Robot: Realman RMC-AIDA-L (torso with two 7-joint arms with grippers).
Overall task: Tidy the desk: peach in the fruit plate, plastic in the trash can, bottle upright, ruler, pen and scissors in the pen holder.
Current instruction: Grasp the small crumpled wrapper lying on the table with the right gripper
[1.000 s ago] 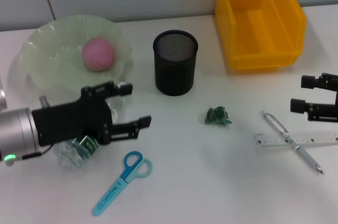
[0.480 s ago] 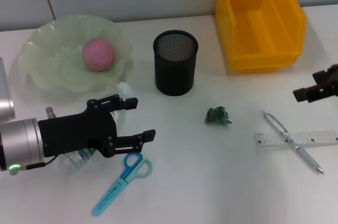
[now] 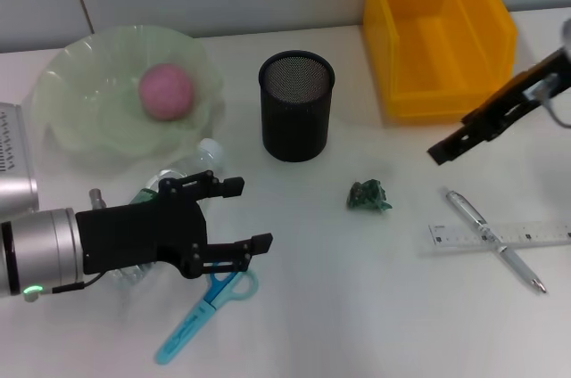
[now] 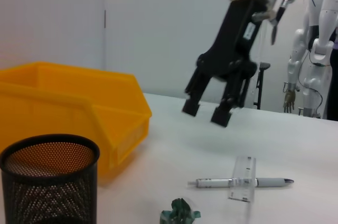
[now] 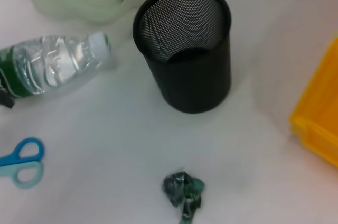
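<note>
Although the clear plastic water bottle with the green label [image 5: 50,68] still lies on its side just in front of the pale green fruit plate [image 3: 80,124], your left gripper [image 3: 239,215] has slid off it toward the blue-handled scissors [image 3: 205,307], jaws spread and empty, so the bottle is not yet upright. The pink peach [image 3: 166,91] already sits in the plate. Your right gripper [image 4: 207,113] has lowered slightly and swung inward over the table, jaws apart, holding nothing, above the silver pen [image 3: 495,240] crossed by the clear ruler [image 3: 500,235]; it looks headed for the crumpled green plastic [image 3: 368,195] between the black mesh pen holder [image 3: 296,106] and the yellow bin [image 3: 437,30].
</note>
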